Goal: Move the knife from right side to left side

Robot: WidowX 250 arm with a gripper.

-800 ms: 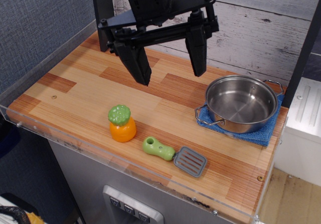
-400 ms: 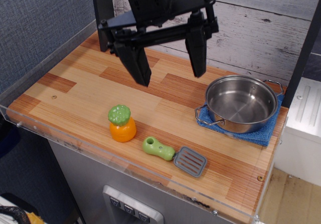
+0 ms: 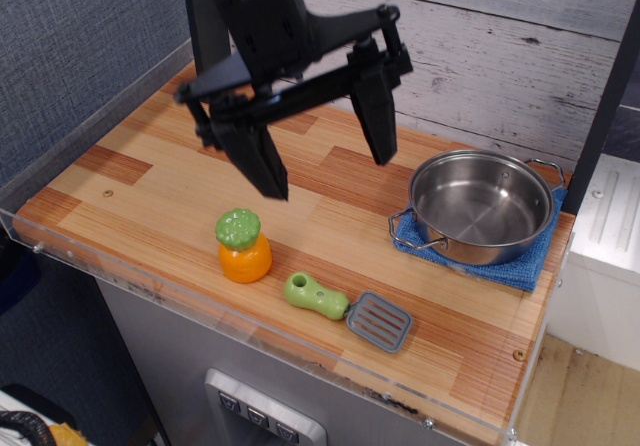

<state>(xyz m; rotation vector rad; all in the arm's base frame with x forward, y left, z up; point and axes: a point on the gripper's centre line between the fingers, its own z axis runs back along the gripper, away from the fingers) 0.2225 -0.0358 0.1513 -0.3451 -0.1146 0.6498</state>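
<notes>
The knife (image 3: pixel 345 309) lies flat near the front edge of the wooden counter, right of centre. It has a light-green handle pointing left and a grey slotted head pointing right. My gripper (image 3: pixel 325 176) is black, wide open and empty. It hangs above the middle of the counter, behind and above the knife, touching nothing.
An orange toy with a green top (image 3: pixel 243 247) stands just left of the knife. A steel pot (image 3: pixel 482 206) sits on a blue cloth (image 3: pixel 524 263) at the right. A clear plastic rim (image 3: pixel 90 126) runs along the counter's left and front edges.
My gripper has moved left and toward the front, and lower, tilting a little. The knife, the orange toy and the pot have not moved.
</notes>
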